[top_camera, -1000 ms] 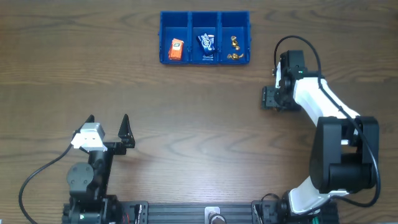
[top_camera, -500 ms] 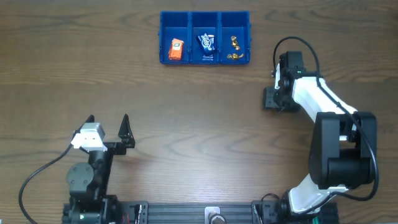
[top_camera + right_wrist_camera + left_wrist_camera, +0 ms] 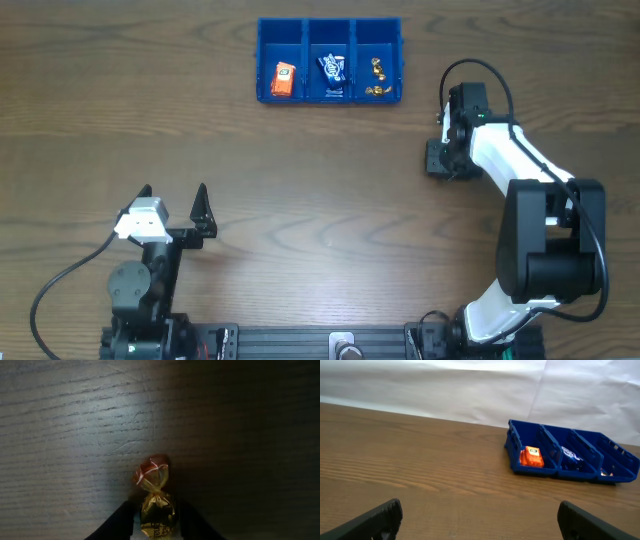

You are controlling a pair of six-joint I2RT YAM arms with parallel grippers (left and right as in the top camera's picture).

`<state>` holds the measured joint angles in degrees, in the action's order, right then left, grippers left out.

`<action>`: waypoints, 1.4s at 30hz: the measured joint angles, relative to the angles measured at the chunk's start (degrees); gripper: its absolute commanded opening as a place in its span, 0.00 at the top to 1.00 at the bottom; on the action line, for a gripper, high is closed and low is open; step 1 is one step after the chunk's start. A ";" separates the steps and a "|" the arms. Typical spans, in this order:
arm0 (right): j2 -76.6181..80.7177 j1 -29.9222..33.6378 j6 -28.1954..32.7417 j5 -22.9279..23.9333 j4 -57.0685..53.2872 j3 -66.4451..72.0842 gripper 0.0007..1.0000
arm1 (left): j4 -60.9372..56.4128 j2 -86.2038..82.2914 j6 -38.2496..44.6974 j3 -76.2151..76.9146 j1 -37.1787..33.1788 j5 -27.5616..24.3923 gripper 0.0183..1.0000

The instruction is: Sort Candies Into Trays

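Right gripper [image 3: 156,527]: clasping gold candy [image 3: 154,491] on table [image 3: 300,180], right of blue tray [image 3: 330,20]. Left gripper [image 3: 173,192]: fingers spread, near left.

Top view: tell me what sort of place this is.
Probably a robot lab bench: a wood-grain table, a blue three-compartment tray of sorted candies, and a plain white backdrop.

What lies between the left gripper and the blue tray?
Only bare wooden table, as the left wrist view shows, from the left gripper to the blue tray.
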<state>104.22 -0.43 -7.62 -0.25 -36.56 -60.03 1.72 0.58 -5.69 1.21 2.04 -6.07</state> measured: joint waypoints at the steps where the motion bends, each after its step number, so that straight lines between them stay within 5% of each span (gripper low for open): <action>1: 0.00 0.00 -0.02 0.00 -0.02 0.00 0.73 | 0.00 0.00 0.00 0.00 0.00 0.00 0.00; 20: 0.00 -1.22 -0.02 0.15 -0.04 -0.02 0.81 | 0.00 0.00 0.00 0.00 0.00 0.00 0.00; 29: -6.14 -13.27 -1.18 0.04 1.97 -1.62 0.81 | 0.00 0.00 0.00 0.02 0.00 0.00 0.00; 36: -12.68 -20.94 -1.97 1.88 6.82 -15.87 0.81 | -0.02 0.00 0.00 0.00 0.00 0.00 0.00; 42: -5.53 -20.81 -2.21 6.56 9.53 -29.53 0.81 | 0.00 0.02 0.00 0.02 0.00 0.00 0.00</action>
<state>98.70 -21.23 -9.82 6.31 -27.03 -89.56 1.72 0.60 -5.69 1.23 2.04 -6.07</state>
